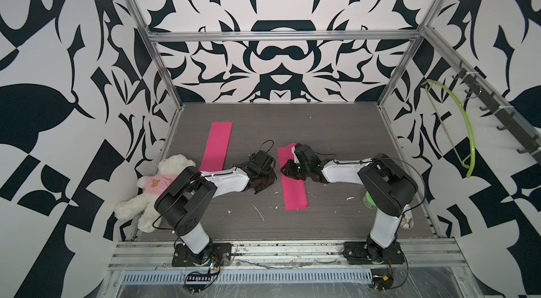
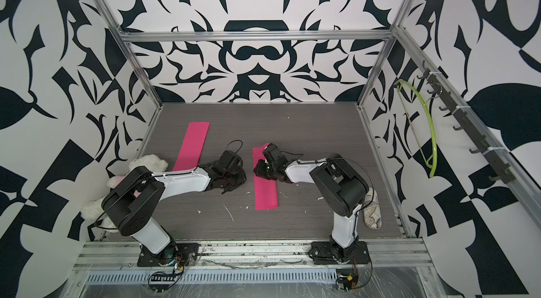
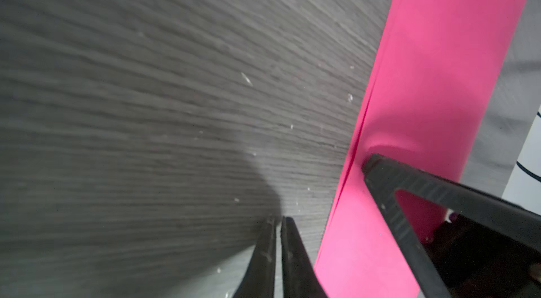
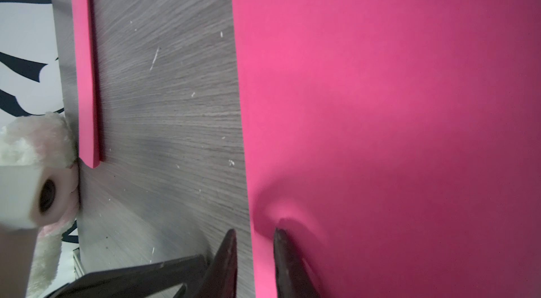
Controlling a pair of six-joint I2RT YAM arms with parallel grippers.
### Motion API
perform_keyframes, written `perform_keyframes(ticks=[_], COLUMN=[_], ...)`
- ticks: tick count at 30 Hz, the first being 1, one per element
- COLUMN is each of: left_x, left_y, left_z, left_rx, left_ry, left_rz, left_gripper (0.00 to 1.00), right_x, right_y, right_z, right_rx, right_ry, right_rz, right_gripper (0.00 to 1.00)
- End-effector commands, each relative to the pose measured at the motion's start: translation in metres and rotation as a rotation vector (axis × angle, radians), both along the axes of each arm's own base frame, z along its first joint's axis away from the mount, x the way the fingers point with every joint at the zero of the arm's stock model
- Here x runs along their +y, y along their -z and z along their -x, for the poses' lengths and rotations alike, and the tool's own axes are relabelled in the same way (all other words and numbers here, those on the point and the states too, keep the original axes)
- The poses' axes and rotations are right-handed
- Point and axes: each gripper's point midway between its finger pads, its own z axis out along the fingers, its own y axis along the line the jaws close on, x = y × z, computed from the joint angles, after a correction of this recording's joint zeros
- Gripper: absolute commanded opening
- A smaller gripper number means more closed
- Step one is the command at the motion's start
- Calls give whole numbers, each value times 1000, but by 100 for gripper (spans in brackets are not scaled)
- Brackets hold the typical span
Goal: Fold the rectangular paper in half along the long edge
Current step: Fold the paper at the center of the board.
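The pink paper [image 1: 295,192] lies flat near the middle of the desk [image 1: 336,129], a narrow strip whose length runs roughly 12 to 6 o'clock. In the left wrist view two layers show along one long edge. The right gripper [image 4: 254,230] reaches in from 3 o'clock over the strip's far half. Its jaws are parted: one fingertip [image 4: 280,236] presses a dimple into the paper and the other sits over bare desk, with the paper's long edge between them, unclamped. The left gripper [image 3: 277,220] sits just beside the paper at its 9 o'clock, jaws almost together with only a thin slit, grasping nothing. A second pink strip [image 1: 217,144] lies toward 10 o'clock, and a plush bear [image 1: 152,188] sits at the desk's 8 o'clock edge.
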Motion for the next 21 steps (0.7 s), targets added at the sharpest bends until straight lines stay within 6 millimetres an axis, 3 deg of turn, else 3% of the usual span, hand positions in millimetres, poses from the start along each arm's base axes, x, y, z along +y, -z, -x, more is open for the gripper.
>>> perform_keyframes(ticks=[1, 11, 21], left_x=[29, 22, 17], left_y=[27, 29, 34], left_z=[22, 20, 20], left_rx=[92, 98, 114], left_ry=[-8, 6, 12], left_rz=[-120, -98, -83], left_gripper=[12, 8, 7], right_x=[-2, 9, 12], right_y=[10, -5, -8], right_z=[9, 12, 15], right_rx=[29, 10, 14], right_ry=[-11, -59, -78], right_rz=[12, -51, -75], right_gripper=[26, 13, 9])
